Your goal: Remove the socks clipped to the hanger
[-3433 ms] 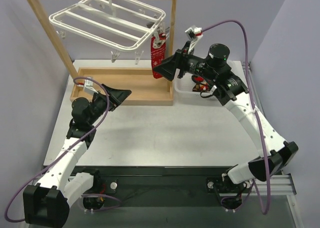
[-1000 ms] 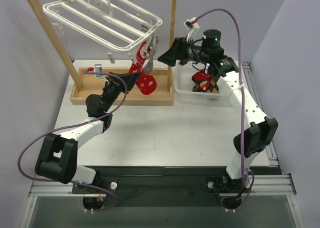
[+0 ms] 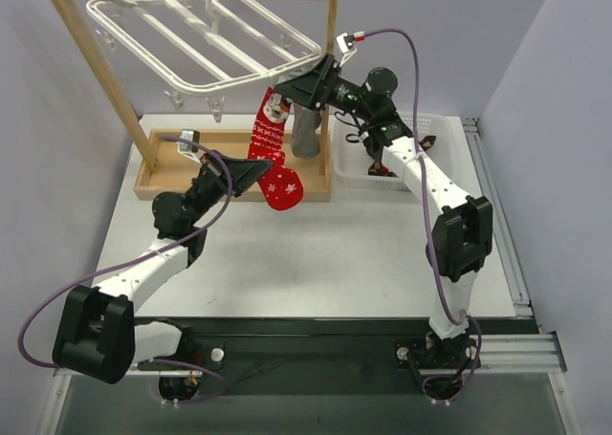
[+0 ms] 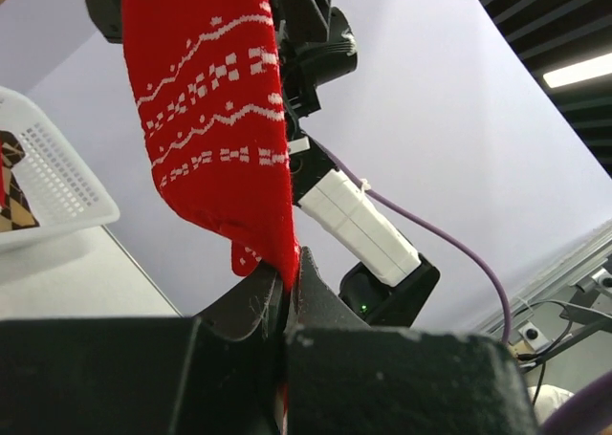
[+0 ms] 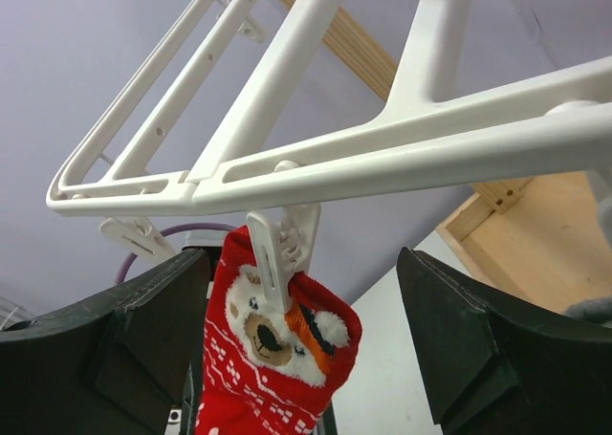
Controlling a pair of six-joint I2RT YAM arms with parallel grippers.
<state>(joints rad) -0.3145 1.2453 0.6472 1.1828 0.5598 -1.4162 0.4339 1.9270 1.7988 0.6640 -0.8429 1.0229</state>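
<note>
The white hanger [image 3: 206,48] hangs tilted from the wooden rack's top bar. A red sock with white pattern [image 3: 271,158] dangles from a clip [image 3: 274,108] on its near rim. My left gripper [image 3: 260,173] is shut on the sock's ankle; in the left wrist view the closed jaws [image 4: 287,280] pinch the red fabric [image 4: 206,119]. My right gripper [image 3: 304,86] is open and straddles that clip [image 5: 282,249], one finger on each side of the sock's bear-face cuff [image 5: 277,344], not touching it. A grey sock [image 3: 306,134] hangs beside the red one.
The wooden rack [image 3: 333,72] stands on a wooden tray base [image 3: 182,167] at the back of the table. A white basket [image 3: 359,179] sits right of it, partly behind my right arm; the left wrist view shows an argyle sock [image 4: 10,186] inside it [image 4: 67,191].
My right gripper has moved left from beside the rack post to the red sock's clip and opened a little wider. The hanger has swung, and the red sock now hangs straighter.
</note>
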